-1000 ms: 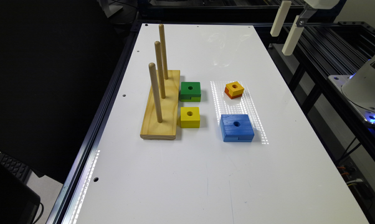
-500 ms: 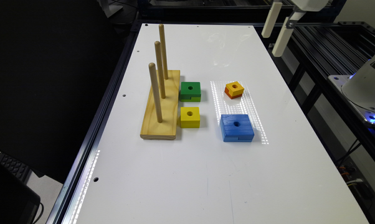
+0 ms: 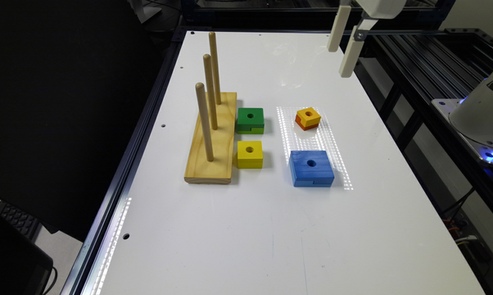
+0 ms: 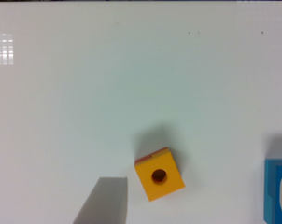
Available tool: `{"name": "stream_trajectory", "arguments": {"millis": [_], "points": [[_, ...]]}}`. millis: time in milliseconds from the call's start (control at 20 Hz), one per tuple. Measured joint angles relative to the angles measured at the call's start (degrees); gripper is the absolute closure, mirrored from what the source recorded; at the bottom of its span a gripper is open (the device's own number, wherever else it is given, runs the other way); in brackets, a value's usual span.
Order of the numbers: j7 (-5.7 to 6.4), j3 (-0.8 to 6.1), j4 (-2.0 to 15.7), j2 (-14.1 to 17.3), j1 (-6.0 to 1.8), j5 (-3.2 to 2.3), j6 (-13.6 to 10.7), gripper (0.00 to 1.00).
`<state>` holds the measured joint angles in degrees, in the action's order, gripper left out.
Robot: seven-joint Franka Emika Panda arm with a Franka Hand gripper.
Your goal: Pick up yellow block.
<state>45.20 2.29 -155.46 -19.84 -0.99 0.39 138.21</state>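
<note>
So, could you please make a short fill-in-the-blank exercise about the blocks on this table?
1. The yellow block lies beside the wooden base that holds ____ pegs.
2. Next to that base, behind the yellow block, sits the ____ block.
3. The largest block on the white table is ____.

Missing words: three; green; blue

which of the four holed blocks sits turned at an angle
The small orange-yellow wooden block, yellow on top with an orange lower layer; the green, yellow and blue blocks lie squarer to the table.
</note>
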Motion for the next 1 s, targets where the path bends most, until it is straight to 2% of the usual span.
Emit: {"name": "stream_trajectory", "arguments": {"millis": [150, 350, 750, 800, 900, 1000], "points": [[0.34, 0.87, 1.71, 1.64, 0.0, 0.45, 0.0, 0.0], [1.2, 1.79, 4.07, 4.19, 0.0, 0.46, 0.0, 0.0], [1.26, 1.9, 8.32, 8.45, -0.04, 0.46, 0.0, 0.0], [1.26, 1.9, 8.42, 8.55, -0.04, 0.46, 0.0, 0.0], [1.38, 2.1, 11.1, 11.08, -0.04, 0.46, 0.0, 0.0], [1.51, 2.25, 12.59, 12.58, -0.05, 0.46, 0.0, 0.0]]}}
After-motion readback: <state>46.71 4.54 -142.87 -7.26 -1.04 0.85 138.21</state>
